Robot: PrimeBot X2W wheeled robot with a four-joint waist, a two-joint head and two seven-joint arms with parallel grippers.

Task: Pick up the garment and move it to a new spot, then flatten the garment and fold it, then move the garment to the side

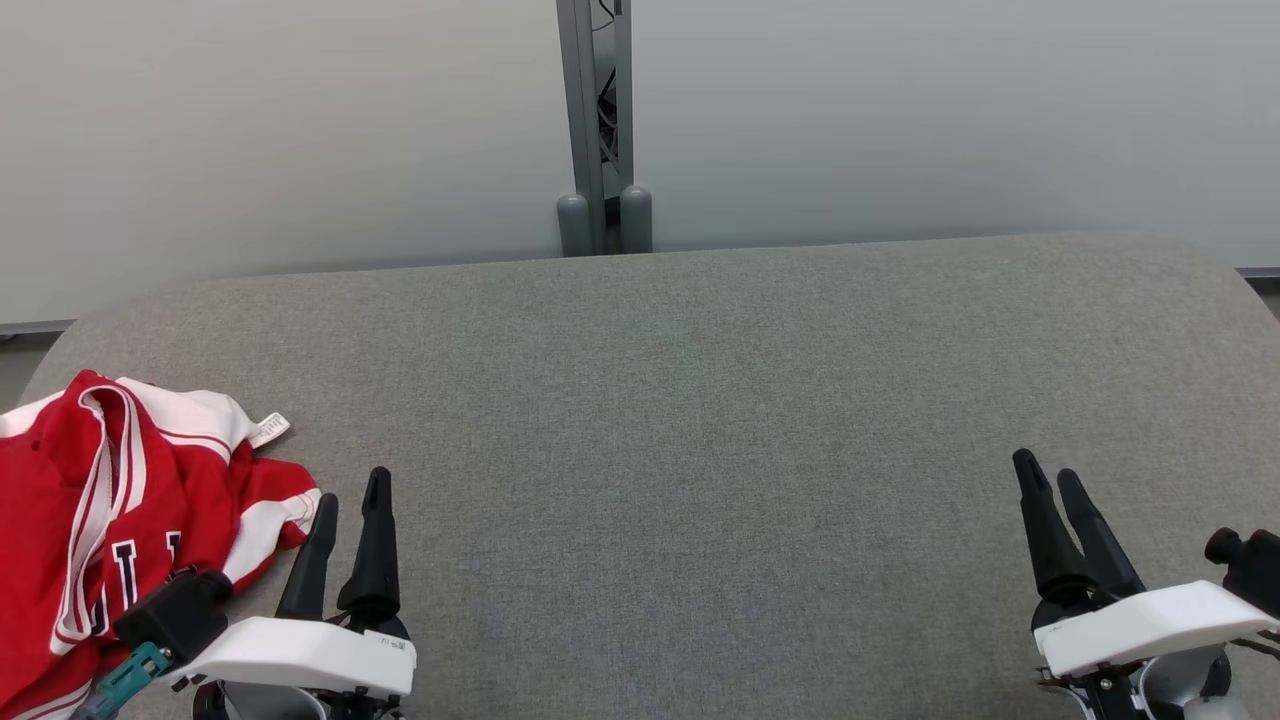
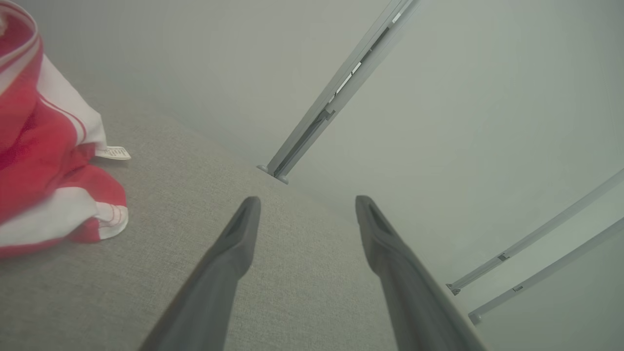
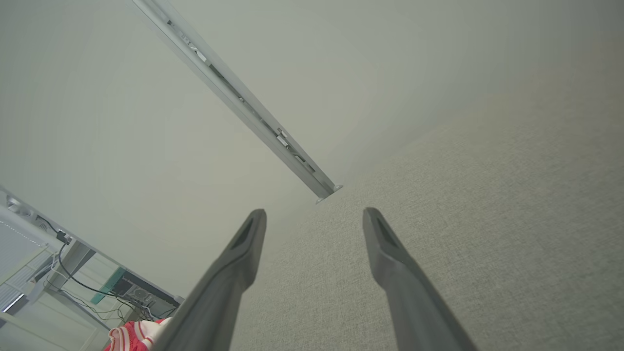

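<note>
Grey woven-cloth table (image 1: 700, 430), wide, with rounded far corners; the weave lies even and flat across the middle and right. Behind it stand pale frosted wall panels (image 1: 300, 130), joined at a grey metal post (image 1: 597, 110) with two rounded feet at the table's far edge. Dark cables show inside the post. Garment (image 1: 90, 520) lies crumpled at the table's near left edge: red with white bands and thin red stripes, dark lettering partly hidden in the folds, a small white label (image 1: 270, 429) sticking out on the far side. Left gripper (image 1: 353, 488) sits just beside the garment's right side, fingers spread and empty, apart from the cloth as seen in the left wrist view. Right gripper (image 1: 1046, 469) is at the near right of the table, well apart from the garment, fingers likewise spread and empty. Left wrist view shows two more grey rails (image 2: 536, 248) past the table edge. Right wrist view catches a desk (image 3: 73, 273) with black cables at its lower left corner, detail blurred.
</note>
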